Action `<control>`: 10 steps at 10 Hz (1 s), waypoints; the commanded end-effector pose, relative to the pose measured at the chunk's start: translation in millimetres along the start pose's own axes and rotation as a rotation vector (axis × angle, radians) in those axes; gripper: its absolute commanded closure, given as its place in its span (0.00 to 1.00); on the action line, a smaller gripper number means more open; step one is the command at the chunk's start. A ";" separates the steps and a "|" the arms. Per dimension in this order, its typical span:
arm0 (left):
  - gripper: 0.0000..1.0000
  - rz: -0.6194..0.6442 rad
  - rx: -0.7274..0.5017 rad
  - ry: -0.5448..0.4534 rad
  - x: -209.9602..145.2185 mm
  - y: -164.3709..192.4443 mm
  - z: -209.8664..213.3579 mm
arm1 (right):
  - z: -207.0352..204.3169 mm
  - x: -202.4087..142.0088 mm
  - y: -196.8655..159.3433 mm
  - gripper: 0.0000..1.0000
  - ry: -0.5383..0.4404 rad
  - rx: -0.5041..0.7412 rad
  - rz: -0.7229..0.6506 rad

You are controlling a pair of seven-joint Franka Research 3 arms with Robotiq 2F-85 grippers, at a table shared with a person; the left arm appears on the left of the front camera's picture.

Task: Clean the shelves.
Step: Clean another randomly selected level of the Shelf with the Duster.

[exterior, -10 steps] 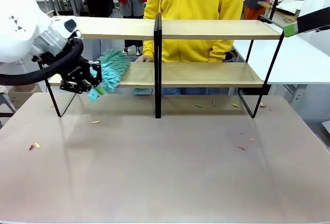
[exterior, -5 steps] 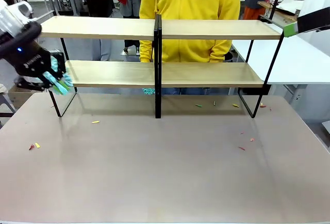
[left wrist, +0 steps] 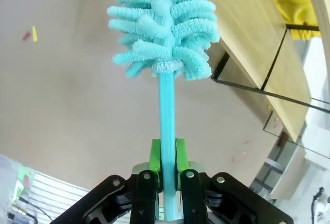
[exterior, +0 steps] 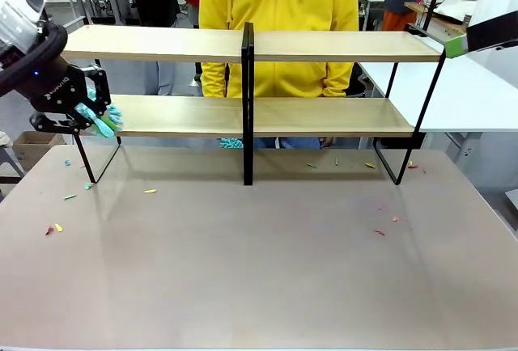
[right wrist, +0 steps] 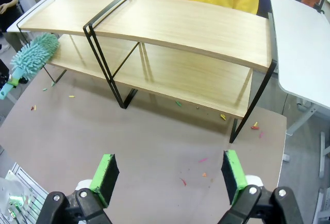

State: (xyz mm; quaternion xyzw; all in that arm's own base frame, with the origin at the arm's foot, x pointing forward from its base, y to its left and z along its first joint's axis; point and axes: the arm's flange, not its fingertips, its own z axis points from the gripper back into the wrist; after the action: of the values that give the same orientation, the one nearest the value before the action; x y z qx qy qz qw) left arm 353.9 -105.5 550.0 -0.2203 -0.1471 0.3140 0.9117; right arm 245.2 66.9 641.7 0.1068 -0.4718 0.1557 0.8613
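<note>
Two light-wood shelves in a thin black metal frame (exterior: pixel 324 116) stand along the far side of the grey surface (exterior: pixel 259 262). Your left tool (left wrist: pixel 166 154) is clenched on the thin handle of the teal fluffy duster (left wrist: pixel 162 25), at the shelves' left end. Your right tool (right wrist: pixel 170 175) is released. Expect the duster to snag the frame, or scatter coloured scraps (exterior: pixel 54 227) further across the surface.

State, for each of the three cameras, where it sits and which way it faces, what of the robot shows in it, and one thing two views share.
Front: between the arms, facing the shelves and a person; left gripper at left.
Left wrist: looks along shut fingers gripping the duster above the table.
Right wrist: high, looking down past open green pads.
Shared: shelves and duster.
</note>
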 end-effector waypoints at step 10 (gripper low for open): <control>1.00 -0.997 -0.694 1.149 58.3 124.0 133.3 | 0.3 -0.1 -0.5 0.00 0.002 0.002 0.001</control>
State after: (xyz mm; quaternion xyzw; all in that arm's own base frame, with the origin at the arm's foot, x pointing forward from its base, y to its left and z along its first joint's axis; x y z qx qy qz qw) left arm 274.9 2.4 595.8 -0.4952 0.1034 -0.2218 0.8336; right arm 245.2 67.0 641.6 0.1066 -0.4717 0.1558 0.8613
